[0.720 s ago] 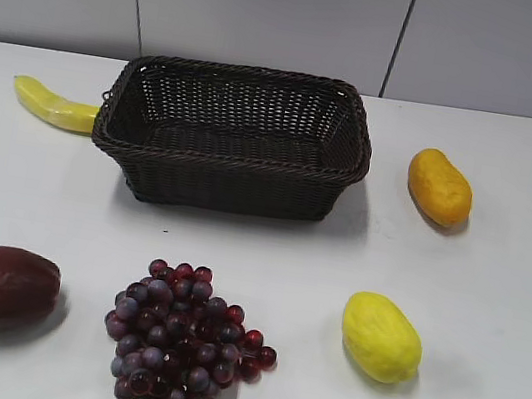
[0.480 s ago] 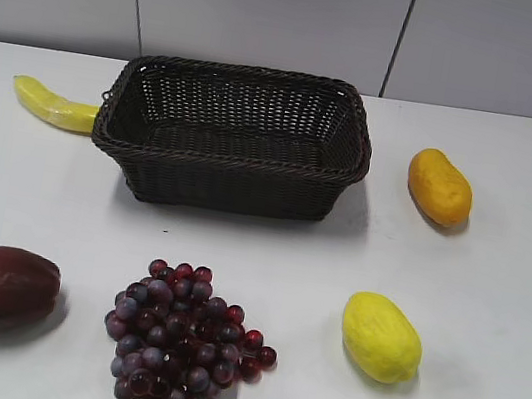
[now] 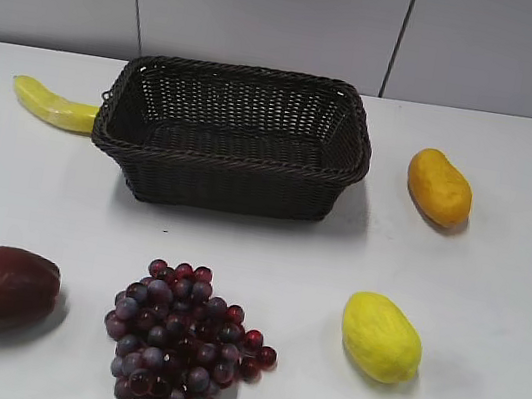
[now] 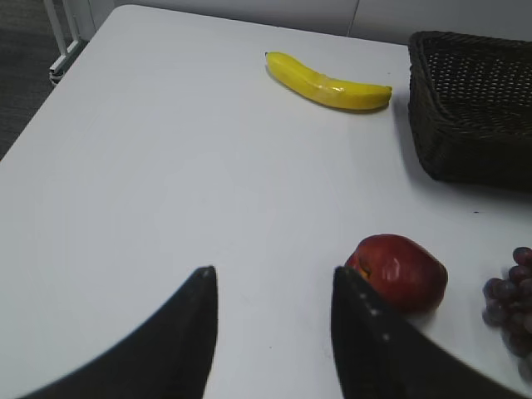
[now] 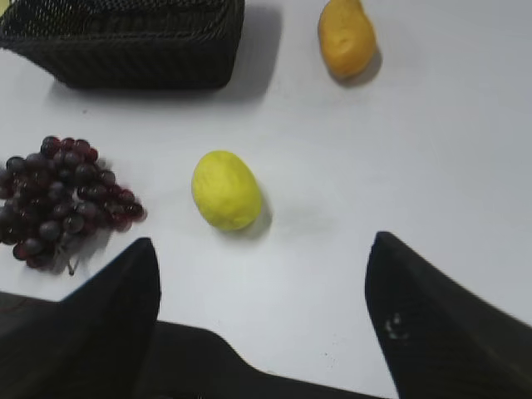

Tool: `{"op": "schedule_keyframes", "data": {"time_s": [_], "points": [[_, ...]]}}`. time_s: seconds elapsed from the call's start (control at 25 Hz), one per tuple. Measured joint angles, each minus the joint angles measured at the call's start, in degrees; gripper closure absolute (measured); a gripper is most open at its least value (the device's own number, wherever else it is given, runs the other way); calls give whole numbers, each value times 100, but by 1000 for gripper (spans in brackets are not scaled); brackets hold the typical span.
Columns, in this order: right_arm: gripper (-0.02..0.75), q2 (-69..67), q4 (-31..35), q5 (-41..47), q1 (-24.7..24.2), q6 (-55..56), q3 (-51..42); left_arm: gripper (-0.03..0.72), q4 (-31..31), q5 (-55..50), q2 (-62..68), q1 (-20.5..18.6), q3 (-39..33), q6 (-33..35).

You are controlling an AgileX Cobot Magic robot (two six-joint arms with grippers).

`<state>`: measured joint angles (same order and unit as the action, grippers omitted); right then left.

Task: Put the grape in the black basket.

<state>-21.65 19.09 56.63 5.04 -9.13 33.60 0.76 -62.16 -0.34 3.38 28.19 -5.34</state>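
Bunch of small dark red-purple grapes (image 3: 181, 341) lies loose on the white tabletop (image 3: 489, 326), near of the empty dark woven wicker basket (image 3: 235, 134) — both grippers (image 4: 270, 295) (image 5: 262, 274) spread, holding nothing, presumably pre-approach.

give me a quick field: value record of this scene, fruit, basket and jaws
grape: on table, front centre, untouched
black basket: behind grape, nothing visible inside
apple: left of grape
banana: left of basket
yellow fruit: right of grape
orange fruit: right of basket
left gripper: jaws open, holding nothing
right gripper: jaws open, holding nothing
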Motion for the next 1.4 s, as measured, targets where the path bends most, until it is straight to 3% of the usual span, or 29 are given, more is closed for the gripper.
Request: {"op": "schedule_keyframes", "data": {"time_s": [0.12,0.32,0.48,0.68,0.88,1.4], "points": [[218,-1046,293,-211,0,-421,53,270,0,0,0,0,0,0],[231,-2487,1343,-497,0,-1177,266,270,0,0,0,0,0,0],[236,-3360,1486,-1233,211,-1360,430,270,0,0,0,0,0,0],[237,-4463,1296,-2087,1296,-1539,828,270,0,0,0,0,0,0],[237,-5588,886,-2265,2398,-1545,1629,270,0,0,0,0,0,0],[238,-8281,-48,-2341,4054,-1506,3451,270,0,0,0,0,0,0]]}}
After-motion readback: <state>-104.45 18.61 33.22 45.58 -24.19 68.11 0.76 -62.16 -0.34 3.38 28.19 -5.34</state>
